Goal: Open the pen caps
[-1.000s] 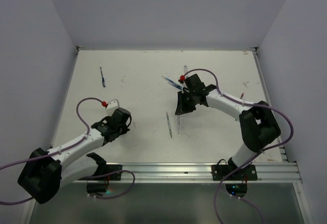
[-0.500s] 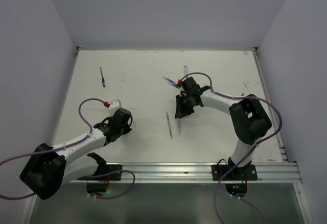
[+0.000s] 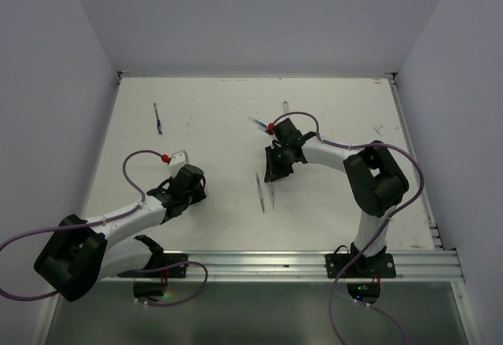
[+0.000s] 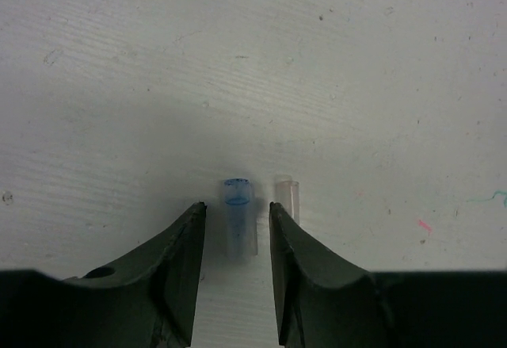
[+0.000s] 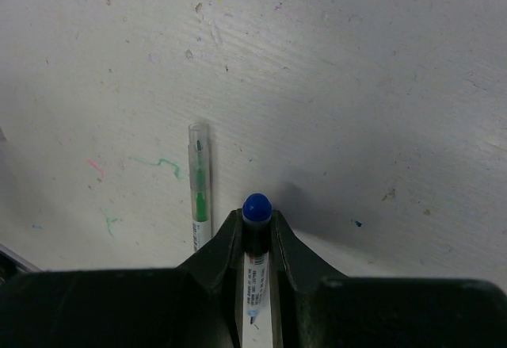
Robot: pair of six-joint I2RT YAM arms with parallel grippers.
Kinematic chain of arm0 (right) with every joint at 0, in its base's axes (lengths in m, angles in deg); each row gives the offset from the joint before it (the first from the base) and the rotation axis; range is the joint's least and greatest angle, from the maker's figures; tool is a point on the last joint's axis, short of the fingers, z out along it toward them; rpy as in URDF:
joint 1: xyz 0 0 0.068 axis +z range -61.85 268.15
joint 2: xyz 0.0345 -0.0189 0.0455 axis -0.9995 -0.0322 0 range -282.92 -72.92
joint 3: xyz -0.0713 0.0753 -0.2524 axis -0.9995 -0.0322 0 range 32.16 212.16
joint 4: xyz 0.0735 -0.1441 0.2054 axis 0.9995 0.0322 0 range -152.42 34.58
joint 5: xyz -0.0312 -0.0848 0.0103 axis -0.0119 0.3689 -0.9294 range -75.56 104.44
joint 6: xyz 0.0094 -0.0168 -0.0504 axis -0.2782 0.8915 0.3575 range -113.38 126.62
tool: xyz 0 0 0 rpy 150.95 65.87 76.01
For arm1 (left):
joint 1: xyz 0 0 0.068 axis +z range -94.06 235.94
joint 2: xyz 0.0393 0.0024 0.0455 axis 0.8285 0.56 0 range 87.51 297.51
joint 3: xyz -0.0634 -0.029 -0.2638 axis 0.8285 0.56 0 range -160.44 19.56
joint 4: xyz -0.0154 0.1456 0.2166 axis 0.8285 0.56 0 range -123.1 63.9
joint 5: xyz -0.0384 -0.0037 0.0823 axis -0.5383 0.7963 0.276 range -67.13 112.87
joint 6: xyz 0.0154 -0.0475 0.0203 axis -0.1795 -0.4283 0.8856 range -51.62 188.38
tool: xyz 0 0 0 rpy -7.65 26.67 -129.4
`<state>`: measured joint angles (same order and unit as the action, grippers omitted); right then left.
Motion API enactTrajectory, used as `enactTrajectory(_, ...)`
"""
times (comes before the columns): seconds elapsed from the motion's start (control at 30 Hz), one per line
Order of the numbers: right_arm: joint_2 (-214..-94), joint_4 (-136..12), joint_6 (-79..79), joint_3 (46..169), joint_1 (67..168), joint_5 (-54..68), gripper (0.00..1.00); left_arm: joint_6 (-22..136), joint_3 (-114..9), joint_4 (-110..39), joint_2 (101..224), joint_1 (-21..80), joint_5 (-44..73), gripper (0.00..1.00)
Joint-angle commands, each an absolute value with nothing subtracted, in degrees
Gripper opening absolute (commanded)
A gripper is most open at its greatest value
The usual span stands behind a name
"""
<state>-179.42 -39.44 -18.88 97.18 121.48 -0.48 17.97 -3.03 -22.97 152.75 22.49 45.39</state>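
Blue pen cap [image 4: 238, 212] is down on the table [image 4: 238, 63], lying flat right between the fingers of the left gripper [image 4: 236, 233]. That claw stands roughly half open and has hold of nothing, with bare table showing on both sides of the cap. Just past the left gripper's right finger sits a short clear tube [image 4: 286, 196]; whether it's a second cap or a clip, I can't tell.

Well off to the right of the left gripper, the right gripper [image 5: 256, 219] is clamped tight on a blue-ended pen [image 5: 256, 205], the printed barrel running back between its fingers. From above, a loose pen [image 3: 259, 192] lies to the right of the left gripper. A blue pen [image 3: 158, 117] lies beyond the left gripper, toward the far side of the table and a touch left. Both are too small to tell whether they're capped.

My read is that this one's pull is done, and we're at the set-down of the freed cap.

Next, the left arm should lift straight up and clear without nudging the cap. The right arm should put its pen down. After that they need another capped pen, with one claw steadying the barrel and the other pinching the tiny cap. The pull should run dead along the pen's length.
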Motion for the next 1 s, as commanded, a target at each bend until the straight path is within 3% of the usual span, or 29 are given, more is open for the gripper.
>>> enactTrajectory(0.0, -180.94, -41.50, -17.90, 98.96, 121.82, 0.03, 0.11, 16.44, -2.24, -23.08, 153.43, 22.54, 46.51, 0.41)
enactTrajectory(0.2, -182.08, -41.76, -17.99, 99.14, 121.99, -0.94, 0.18, 16.09, -2.50, -21.50, 151.24, 22.54, 48.09, 0.53)
enactTrajectory(0.37, -182.34, -41.68, -18.08, 99.22, 122.17, -0.94, 0.39, 16.17, -3.90, -18.78, 148.34, 22.63, 49.93, 0.64)
enactTrajectory(0.53, -181.82, -41.06, -17.99, 99.66, 122.17, -0.85, 0.52, 16.61, -6.71, -16.06, 145.70, 22.72, 52.39, 0.68)
enactTrajectory(0.67, -178.93, -39.83, -18.17, 99.66, 122.26, 0.99, 0.57, 20.03, -10.75, -14.56, 147.19, 24.47, 53.10, 0.72)
enactTrajectory(0.83, -172.43, -36.67, -17.99, 99.67, 122.26, 4.85, 0.62, 26.71, -17.94, -17.88, 150.97, 36.33, 46.08, 0.72)
enactTrajectory(0.97, -165.58, -32.46, -17.99, 99.31, 122.17, 11.17, 0.72, 32.60, -26.39, -17.63, 157.01, 40.99, 49.84, 0.72)
